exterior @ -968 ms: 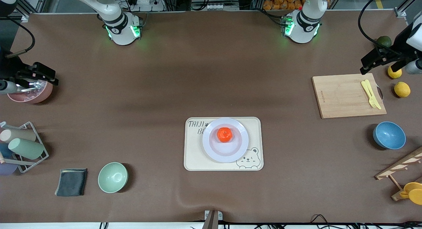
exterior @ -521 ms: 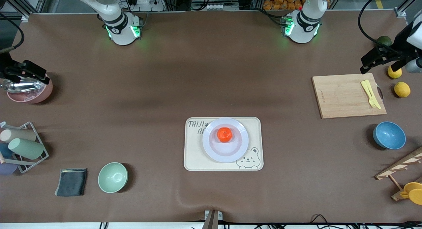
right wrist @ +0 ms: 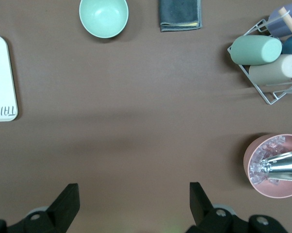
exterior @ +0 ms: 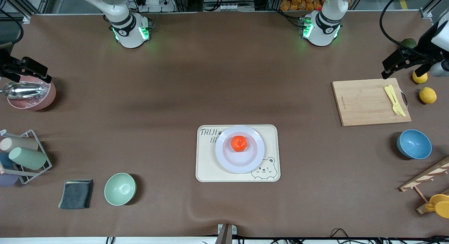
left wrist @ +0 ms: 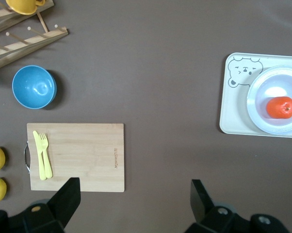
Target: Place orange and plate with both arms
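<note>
The orange [exterior: 239,143] sits on the pale lavender plate [exterior: 224,156], which rests on the beige bear tray [exterior: 207,166] in the middle of the table. The left wrist view also shows the orange [left wrist: 282,107], the plate [left wrist: 255,104] and the tray [left wrist: 232,114]. My left gripper [exterior: 393,65] [left wrist: 134,201] is open and empty, up over the corner of the cutting board at the left arm's end. My right gripper [exterior: 33,71] [right wrist: 134,201] is open and empty, up over the table by the pink bowl at the right arm's end. Both are far from the plate.
The left arm's end holds a wooden cutting board [exterior: 364,103] with yellow cutlery [exterior: 394,100], two lemons [exterior: 428,95], a blue bowl [exterior: 414,144] and a wooden rack [exterior: 426,177]. The right arm's end holds a pink bowl [exterior: 42,103], a cup rack [exterior: 24,156], a grey cloth [exterior: 76,194] and a green bowl [exterior: 120,189].
My right gripper has moved only a little, staying up near the pink bowl. My left gripper has shifted only slightly. The orange and plate have not moved.
</note>
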`<state>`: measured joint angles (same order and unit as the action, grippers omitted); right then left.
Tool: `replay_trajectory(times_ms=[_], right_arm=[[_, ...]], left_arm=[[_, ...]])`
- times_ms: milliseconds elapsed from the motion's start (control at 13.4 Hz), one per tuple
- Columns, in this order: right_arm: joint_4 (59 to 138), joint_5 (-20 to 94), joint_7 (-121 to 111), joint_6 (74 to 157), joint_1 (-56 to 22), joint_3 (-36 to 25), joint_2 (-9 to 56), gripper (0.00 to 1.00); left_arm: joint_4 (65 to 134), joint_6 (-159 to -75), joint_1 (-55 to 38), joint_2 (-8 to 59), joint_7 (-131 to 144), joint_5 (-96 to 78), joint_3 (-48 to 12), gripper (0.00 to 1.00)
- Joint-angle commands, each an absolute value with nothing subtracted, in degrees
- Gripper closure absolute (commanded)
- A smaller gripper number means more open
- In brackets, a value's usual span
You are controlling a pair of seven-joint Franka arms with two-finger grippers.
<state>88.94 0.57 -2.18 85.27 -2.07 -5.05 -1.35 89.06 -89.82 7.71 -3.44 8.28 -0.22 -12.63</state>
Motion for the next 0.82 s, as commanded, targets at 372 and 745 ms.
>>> replay_trajectory(times_ms=[372, 745], right_arm=[[88.6, 2.5, -6.1, 84.7, 0.6, -5.0, -2.0, 0.00], [86.5, 2.4, -6.3, 85.7, 0.2, -4.8, -1.6, 0.00]], left_arm=[[86.1, -86.2, 6.5, -2.0, 7.9, -0.8, -11.8, 0.00], [86.0, -85.3, 2.0, -1.8, 7.9, 0.0, -7.0, 0.00]])
